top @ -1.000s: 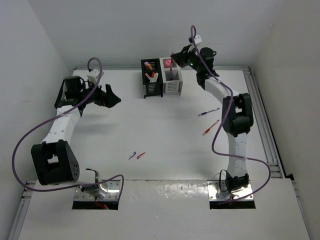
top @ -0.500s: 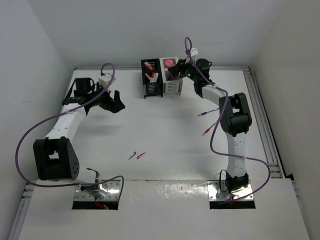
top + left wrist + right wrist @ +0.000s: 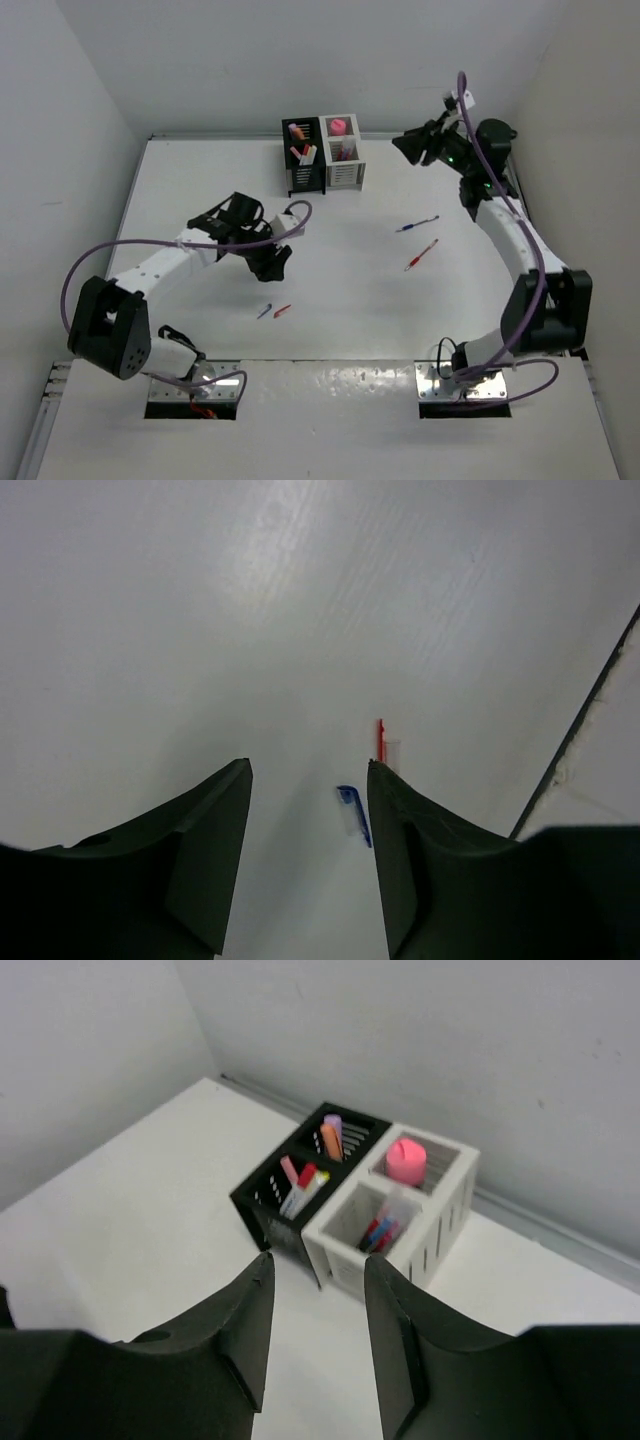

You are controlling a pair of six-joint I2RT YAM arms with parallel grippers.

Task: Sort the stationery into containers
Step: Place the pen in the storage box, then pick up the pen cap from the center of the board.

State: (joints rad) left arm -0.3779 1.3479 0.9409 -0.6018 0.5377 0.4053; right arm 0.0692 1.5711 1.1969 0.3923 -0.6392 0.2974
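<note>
A short blue pen and a short red pen lie side by side on the white table, just nearer than the left pincer, whose jaws stand apart, empty. Open tabletop surrounds them, and the near edge is close. The right pincer, jaws parted and empty, hangs right of the joined black slotted holder and white slotted holder.

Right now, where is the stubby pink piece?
In the top view it is near the upper middle: the pink piece sits in the far compartment of the white holder, which is joined to the right side of the black holder.
</note>
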